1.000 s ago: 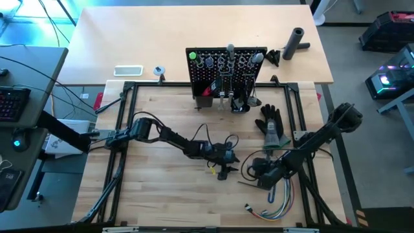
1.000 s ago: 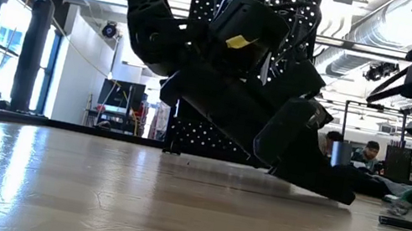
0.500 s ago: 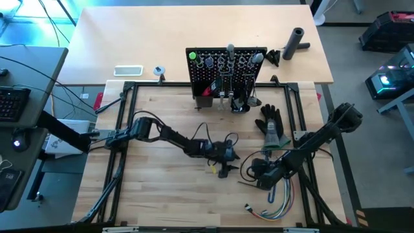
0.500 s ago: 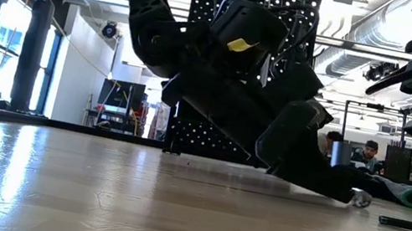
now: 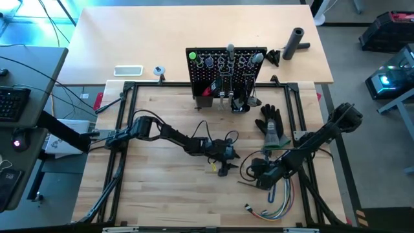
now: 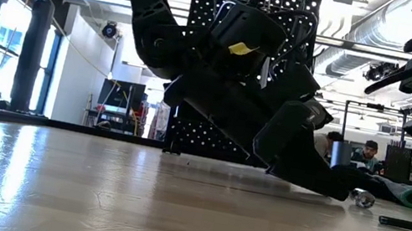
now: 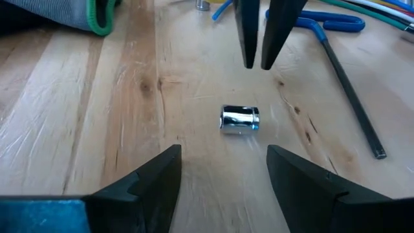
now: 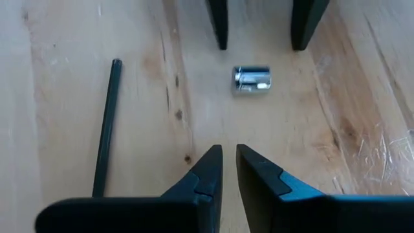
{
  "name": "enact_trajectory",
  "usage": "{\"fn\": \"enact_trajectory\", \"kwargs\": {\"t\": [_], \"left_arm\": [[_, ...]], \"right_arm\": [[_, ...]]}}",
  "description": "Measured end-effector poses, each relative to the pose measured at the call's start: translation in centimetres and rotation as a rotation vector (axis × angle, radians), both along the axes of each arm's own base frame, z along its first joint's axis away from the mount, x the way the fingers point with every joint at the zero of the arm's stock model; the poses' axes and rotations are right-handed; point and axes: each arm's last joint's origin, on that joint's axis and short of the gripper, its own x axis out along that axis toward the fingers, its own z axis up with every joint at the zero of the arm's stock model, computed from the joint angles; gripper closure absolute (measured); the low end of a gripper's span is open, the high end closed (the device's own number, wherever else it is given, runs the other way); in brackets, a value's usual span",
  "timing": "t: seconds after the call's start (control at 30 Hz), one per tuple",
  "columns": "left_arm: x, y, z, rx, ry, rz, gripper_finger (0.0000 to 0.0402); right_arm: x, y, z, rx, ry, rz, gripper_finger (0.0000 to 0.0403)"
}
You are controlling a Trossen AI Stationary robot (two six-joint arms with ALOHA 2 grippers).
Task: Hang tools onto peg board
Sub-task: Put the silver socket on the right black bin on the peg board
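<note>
A small chrome socket [image 7: 240,120] lies on its side on the bare worktop [image 5: 168,188], free of both grippers, near the middle of the board and well in front of the peg board [image 5: 226,68]. Taking the socket as the reference: the left gripper [image 7: 223,171] sits low over the worktop just beside it, fingers spread wide with the socket lying just ahead of their tips, an attitude that suits either a fresh release or a lining-up for a grasp; which of the two cannot be told. Directly opposite, on the far side of the socket, the right gripper [image 8: 228,169] faces it with fingers nearly together and holding nothing, likely placed to steady or block the part so it does not roll. A long black hex key [image 8: 105,129] lies flat just beside the socket, and a black glove [image 5: 272,126] lies farther off, between the socket and the peg board. The bundle of coloured wires [image 5: 275,206] lies on the side of the socket away from the peg board. The peg board stands upright at the rear edge of the worktop, already carrying several tools [image 5: 229,65] on its hooks. Judged from this layout, the socket is one of the remaining items; being short, round and smooth, it is liable to roll or slip when the fingers close.
</note>
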Motion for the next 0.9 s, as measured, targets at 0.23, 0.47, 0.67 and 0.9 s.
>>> {"fn": "enact_trajectory", "kwargs": {"t": [0.23, 0.47, 0.67, 0.9], "left_arm": [[0.0, -0.6, 0.0, -0.01, -0.008, -0.024, 0.018], [0.0, -0.7, 0.0, -0.009, -0.013, -0.023, 0.018], [0.0, -0.5, 0.0, -0.004, -0.014, -0.013, 0.018], [0.0, -0.4, 0.0, 0.009, -0.017, 0.009, 0.018]], "right_arm": [[0.6, -0.5, 0.1, 0.0, -0.021, -0.004, 0.0364], [1.2, -1.5, 0.1, -0.018, -0.012, -0.008, 0.0364], [1.8, -2.1, -0.8, -0.002, 0.043, -0.014, 0.0364], [2.4, -1.8, -0.9, 0.0, -0.007, 0.009, 0.0364]]}}
